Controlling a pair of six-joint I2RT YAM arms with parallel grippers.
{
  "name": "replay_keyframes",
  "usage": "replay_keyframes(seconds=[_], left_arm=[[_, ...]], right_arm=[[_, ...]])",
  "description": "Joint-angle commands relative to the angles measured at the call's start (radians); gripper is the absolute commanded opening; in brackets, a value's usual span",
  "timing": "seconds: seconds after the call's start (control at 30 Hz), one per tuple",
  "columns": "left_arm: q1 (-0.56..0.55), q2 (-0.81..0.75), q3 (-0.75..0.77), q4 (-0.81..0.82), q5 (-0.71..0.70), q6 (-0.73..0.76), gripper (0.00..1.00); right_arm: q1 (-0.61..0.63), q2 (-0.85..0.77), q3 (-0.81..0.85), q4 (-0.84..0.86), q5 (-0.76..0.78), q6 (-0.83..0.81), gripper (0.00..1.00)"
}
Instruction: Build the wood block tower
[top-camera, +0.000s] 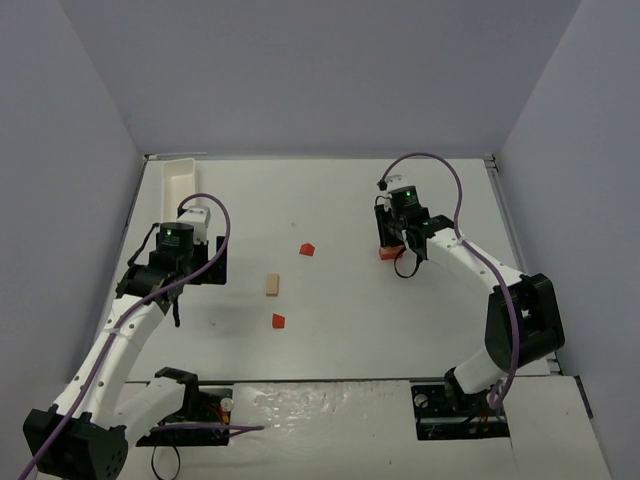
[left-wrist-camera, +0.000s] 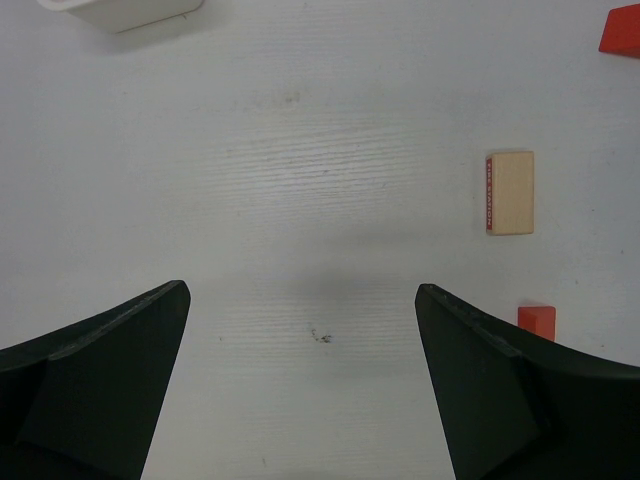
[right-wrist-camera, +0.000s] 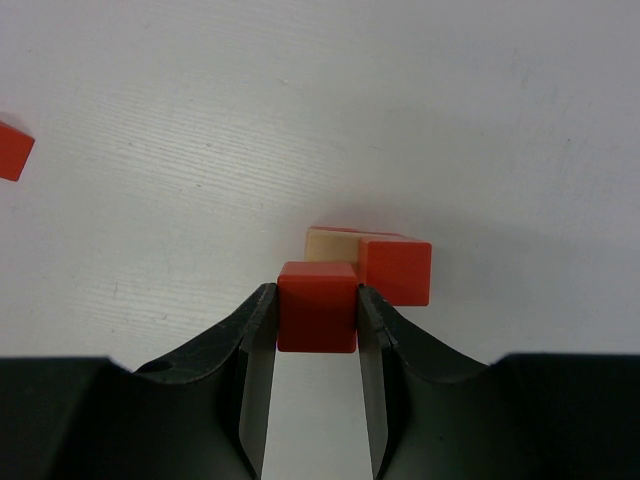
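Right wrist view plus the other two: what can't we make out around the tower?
- Right wrist: right pincer, shut on a red cube, hides the cube's sides; what the cube rests on cannot be told.
- Right wrist: tan piece mostly hidden behind that cube and a second red cube.
- Top: tower too small, partly covered by the right pincer.
- Left wrist: white tray cut by the top edge; a red block partly behind the left pincer.
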Motion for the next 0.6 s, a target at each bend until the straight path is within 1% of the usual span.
replay_keyframes(seconds=[0.0,0.57], left_arm=[[0.002,-0.001,0.023,0.050,-0.002,0.010,0.95],[0.003,-0.002,0.023,0.049,-0.003,0.010,0.95]], right_arm=[[-0.011,-0.001,0.019,0.058,0.009,-0.010,0.00],[-0.022,0.014,0.012,0.079,0.013,-0.007,0.01]])
